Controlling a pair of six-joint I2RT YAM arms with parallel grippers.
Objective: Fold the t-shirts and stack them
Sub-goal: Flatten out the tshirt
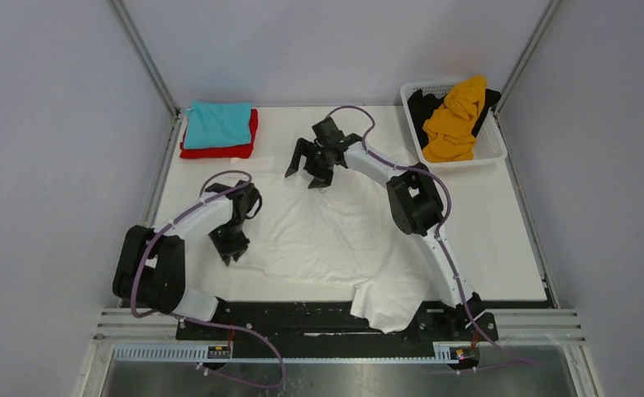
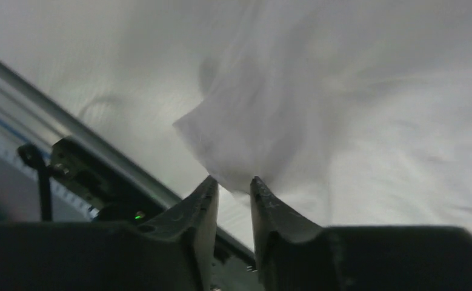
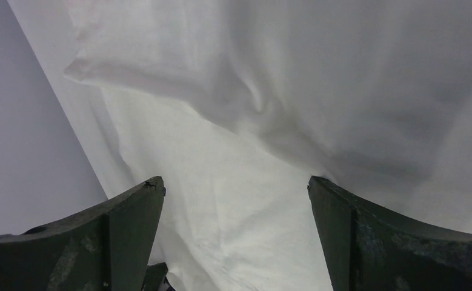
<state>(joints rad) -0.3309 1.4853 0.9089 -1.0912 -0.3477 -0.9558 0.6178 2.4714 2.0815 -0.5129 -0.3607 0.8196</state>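
A large white t-shirt [image 1: 335, 231] lies spread and wrinkled across the middle of the table, with one part hanging over the near edge. My left gripper [image 1: 231, 252] is at its left edge. In the left wrist view, the left gripper [image 2: 233, 180] has its jaws a narrow gap apart. A corner of the white t-shirt [image 2: 233, 145] lies just past the tips, and nothing sits deeper between them. My right gripper [image 1: 308, 172] hovers over the shirt's far edge. The right gripper [image 3: 236, 182] stands wide open over the white cloth [image 3: 251, 91], holding nothing.
A folded teal t-shirt [image 1: 217, 124] lies on a folded red one [image 1: 211, 151] at the back left. A white lattice basket [image 1: 492, 153] at the back right holds an orange-yellow t-shirt [image 1: 455, 120] and a black one [image 1: 422, 107]. Metal frame rails border the table.
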